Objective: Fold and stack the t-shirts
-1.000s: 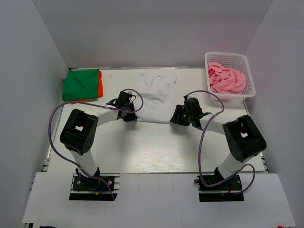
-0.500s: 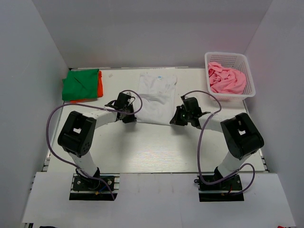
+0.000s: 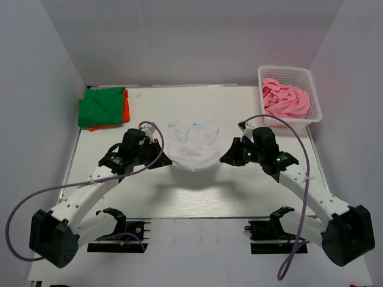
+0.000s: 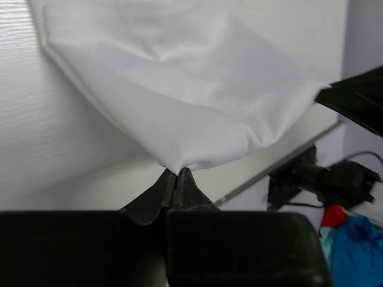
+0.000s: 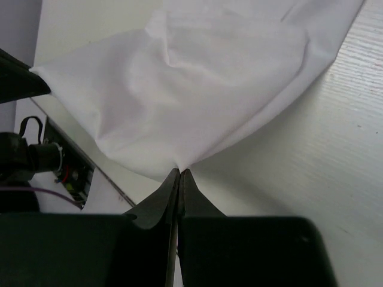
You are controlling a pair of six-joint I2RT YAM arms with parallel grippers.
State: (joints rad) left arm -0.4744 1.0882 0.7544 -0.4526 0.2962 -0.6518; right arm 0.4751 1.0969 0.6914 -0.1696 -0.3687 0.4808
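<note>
The white t-shirt (image 3: 192, 145) with a small blue neck label hangs lifted above the table's middle, sagging between both arms. My left gripper (image 3: 161, 150) is shut on its left edge; in the left wrist view the cloth (image 4: 179, 89) spreads up from that gripper's (image 4: 175, 173) closed tips. My right gripper (image 3: 224, 156) is shut on the right edge, and the right wrist view shows the white t-shirt (image 5: 197, 84) rising from that gripper (image 5: 181, 172). A folded green t-shirt (image 3: 100, 106) lies on an orange one (image 3: 125, 107) at the back left. A pink t-shirt (image 3: 286, 100) is crumpled in the basket.
The white lattice basket (image 3: 315, 95) stands at the back right corner. The table (image 3: 197, 191) has white walls on three sides. Purple cables loop from both arms. The arm bases sit at the near edge.
The right gripper closed on the white t-shirt's edge. Both arms then rose and pulled back toward the near side, lifting the shirt off the table so it hangs folded between them.
</note>
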